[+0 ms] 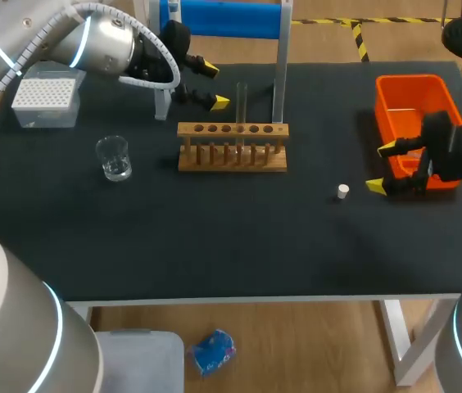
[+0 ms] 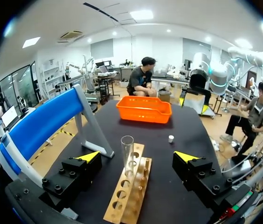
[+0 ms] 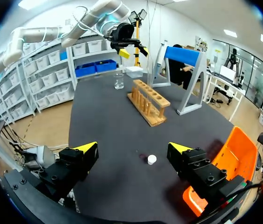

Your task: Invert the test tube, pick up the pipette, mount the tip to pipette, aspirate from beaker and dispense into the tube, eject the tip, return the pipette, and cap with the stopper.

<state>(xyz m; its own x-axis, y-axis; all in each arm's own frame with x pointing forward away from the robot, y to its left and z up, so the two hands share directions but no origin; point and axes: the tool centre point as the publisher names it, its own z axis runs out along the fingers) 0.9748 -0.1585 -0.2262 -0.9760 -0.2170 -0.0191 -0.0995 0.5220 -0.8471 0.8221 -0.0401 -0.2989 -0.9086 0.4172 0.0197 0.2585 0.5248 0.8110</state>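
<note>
Standing upright in its rack (image 2: 130,198), the test tube (image 2: 127,154) lies just ahead of the wide-open, empty left pincer (image 2: 138,156), far nearer than the open right pincer (image 3: 132,147).

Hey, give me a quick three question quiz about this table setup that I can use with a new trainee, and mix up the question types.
1. True or false: the white stopper lies on the table, outside the orange bin.
2. What stands upright in the wooden rack? A) a beaker B) a test tube C) a pipette
3. Fill in: the fingers of the left gripper and the right gripper are both ___.
Key: 1 true; 2 B; 3 open.
</note>
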